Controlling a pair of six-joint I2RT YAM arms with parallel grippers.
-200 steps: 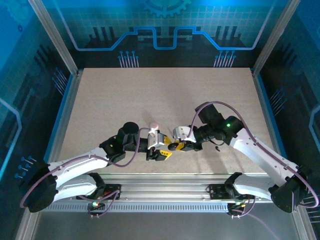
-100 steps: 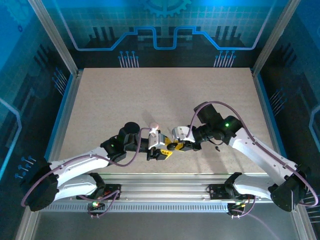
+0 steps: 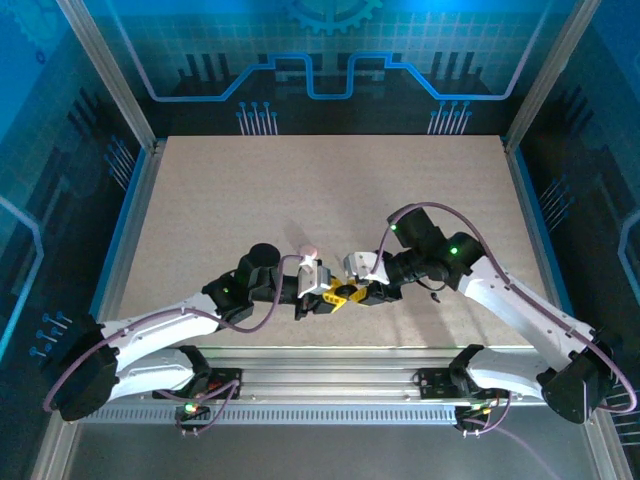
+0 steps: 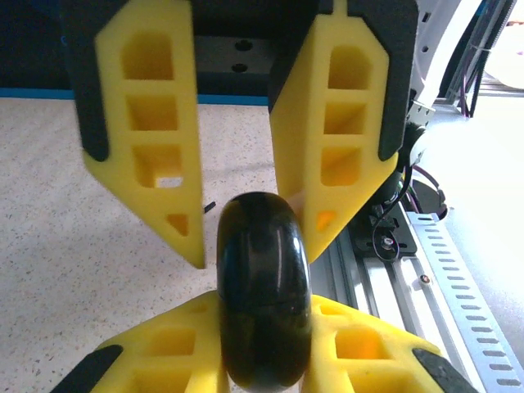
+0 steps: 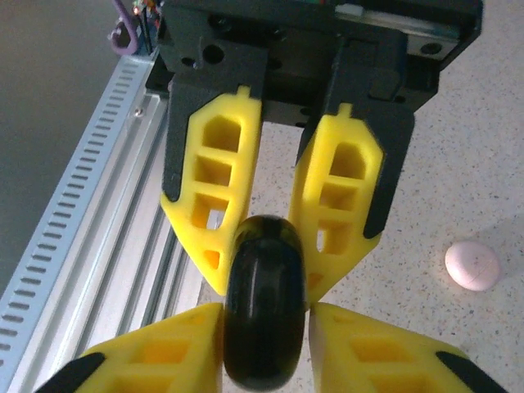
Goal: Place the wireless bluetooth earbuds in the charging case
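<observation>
two grippers meet tip to tip well above the table [image 3: 300, 190], close to its front edge, with the slotted rail [image 3: 330, 375] right alongside. black round case [image 4: 262, 286] stands on edge between them. left gripper [image 4: 250, 237] is closed tight, fingertips pinching the case. right gripper [image 5: 266, 291] brackets the same case from the opposite side; can't tell if it's gripping or just loose around it. pale pink bud [image 5: 472, 266] lies on the table just beyond the left wrist, clear of both grippers. wide bare tabletop behind and to either side.
</observation>
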